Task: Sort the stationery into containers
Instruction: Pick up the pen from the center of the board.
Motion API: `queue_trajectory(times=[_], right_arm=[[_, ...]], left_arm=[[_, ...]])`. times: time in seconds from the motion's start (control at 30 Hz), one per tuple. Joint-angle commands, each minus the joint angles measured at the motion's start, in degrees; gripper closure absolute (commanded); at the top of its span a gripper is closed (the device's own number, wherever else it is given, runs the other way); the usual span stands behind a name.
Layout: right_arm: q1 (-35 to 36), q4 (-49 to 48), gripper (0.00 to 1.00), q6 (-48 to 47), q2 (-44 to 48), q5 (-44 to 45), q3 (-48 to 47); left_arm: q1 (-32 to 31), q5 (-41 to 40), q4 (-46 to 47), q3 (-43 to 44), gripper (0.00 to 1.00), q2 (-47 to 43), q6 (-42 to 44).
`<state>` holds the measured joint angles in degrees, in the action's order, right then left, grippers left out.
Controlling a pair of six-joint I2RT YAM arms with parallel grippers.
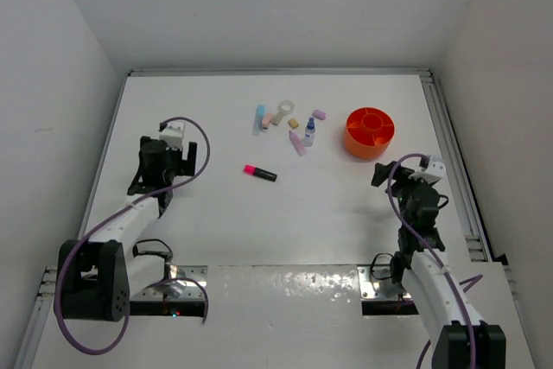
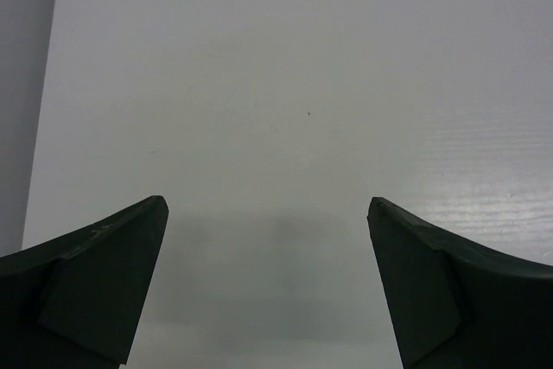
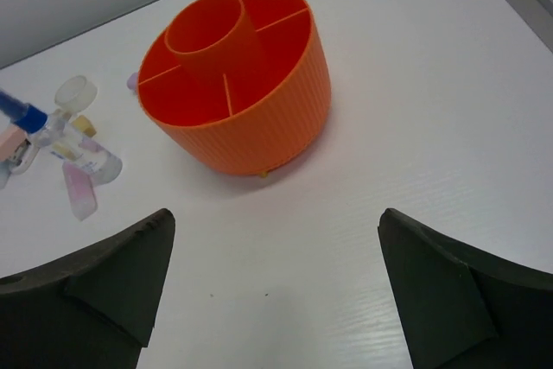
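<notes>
The round orange tub (image 1: 370, 132) with inner dividers stands at the right back; it also shows in the right wrist view (image 3: 238, 84). A pink marker with black cap (image 1: 259, 172) lies alone mid-table. A cluster lies left of the tub: clear ring (image 1: 286, 107), pastel blue piece (image 1: 258, 115), small blue bottle (image 1: 308, 133), pink piece (image 1: 297, 143), lilac piece (image 1: 319, 114), tan block (image 1: 293, 122). My left gripper (image 2: 268, 213) is open and empty over bare table at the left. My right gripper (image 3: 275, 222) is open and empty, just near of the tub.
White walls enclose the table on three sides. A metal rail (image 1: 454, 153) runs along the right edge. A purple cable (image 1: 194, 140) loops over the left arm. In the right wrist view part of the cluster (image 3: 60, 140) lies left of the tub.
</notes>
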<state>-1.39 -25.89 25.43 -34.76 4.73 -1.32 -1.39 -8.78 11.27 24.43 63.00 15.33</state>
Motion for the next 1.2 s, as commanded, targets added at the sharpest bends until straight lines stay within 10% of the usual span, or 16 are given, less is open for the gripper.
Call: queue_trajectory(times=[0.0, 0.4, 0.67, 0.83, 0.87, 0.93, 1.17], right_arm=[[-0.11, 5.48, 0.01, 8.66, 1.98, 5.99, -4.55], [0.86, 30.52, 0.01, -12.93, -11.86, -20.71, -37.85], [33.52, 55.84, 0.01, -36.93, -35.43, -7.65, -70.10], [43.92, 69.03, 0.78, -37.74, -61.27, -14.21, -91.79], [45.41, 70.70, 0.78, -36.87, -64.78, -14.31, -94.19], [46.38, 71.59, 0.42, -35.37, -73.20, -14.58, -99.81], [47.71, 63.97, 0.34, -31.06, -85.73, -12.65, -102.57]], left_arm=[[0.51, -3.70, 1.39, 4.31, 0.00, 1.24, -3.55], [1.39, -4.07, -4.84, 12.48, 0.00, 1.95, -7.51], [1.39, -3.79, -13.44, 17.24, 0.00, -3.75, -13.66], [3.58, -8.53, -18.99, 15.48, 0.00, -9.82, -17.35], [3.59, -9.50, -19.44, 15.13, 0.00, -11.74, -17.70], [3.76, -12.75, -20.75, 13.90, 0.00, -13.77, -18.76], [3.59, -18.73, -20.67, 10.38, 0.01, -19.49, -20.95]])
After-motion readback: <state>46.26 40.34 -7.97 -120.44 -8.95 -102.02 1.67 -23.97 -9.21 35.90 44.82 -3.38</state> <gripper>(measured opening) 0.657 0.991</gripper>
